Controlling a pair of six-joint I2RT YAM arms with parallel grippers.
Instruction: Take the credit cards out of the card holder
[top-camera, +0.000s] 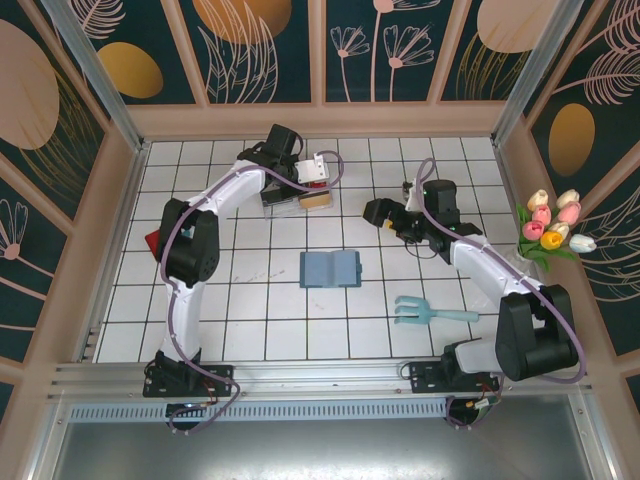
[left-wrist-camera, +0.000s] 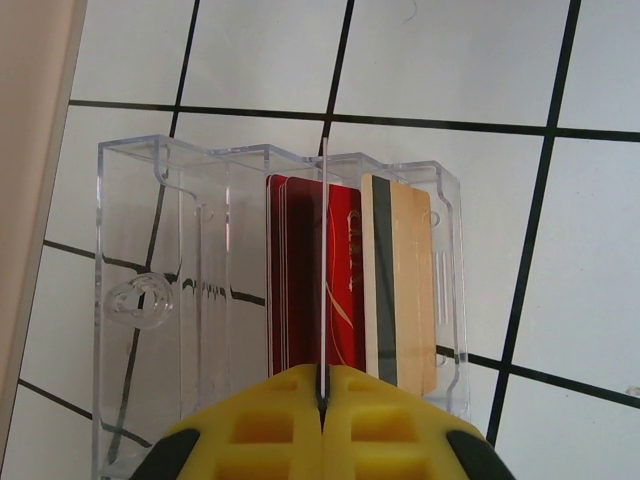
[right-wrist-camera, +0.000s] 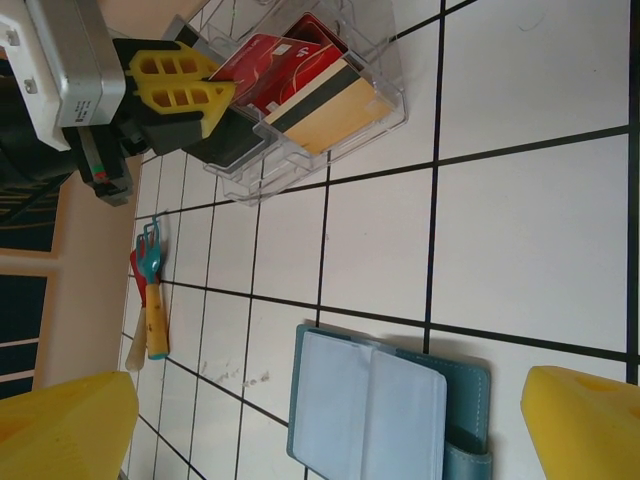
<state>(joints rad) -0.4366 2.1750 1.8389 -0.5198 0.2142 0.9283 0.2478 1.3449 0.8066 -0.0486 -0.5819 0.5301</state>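
The teal card holder (top-camera: 330, 269) lies open and flat at the table's middle; its pale clear pockets (right-wrist-camera: 375, 410) face up. My left gripper (left-wrist-camera: 323, 385) is shut on a credit card (right-wrist-camera: 235, 140), seen edge-on in the left wrist view, held upright over a clear plastic tray (left-wrist-camera: 170, 290). A red credit card (left-wrist-camera: 345, 270) and a gold credit card with a dark stripe (left-wrist-camera: 410, 280) stand in the tray's slots. My right gripper (right-wrist-camera: 325, 430) hangs open behind and to the right of the card holder, its yellow fingertips (right-wrist-camera: 60, 430) wide apart and holding nothing.
A light teal fork-shaped toy (top-camera: 425, 312) lies front right. A red object (top-camera: 152, 243) sits by the left arm, and toy tools (right-wrist-camera: 150, 300) lie near the left wall. Artificial tulips (top-camera: 550, 228) stand at the right wall. Wooden walls enclose the table.
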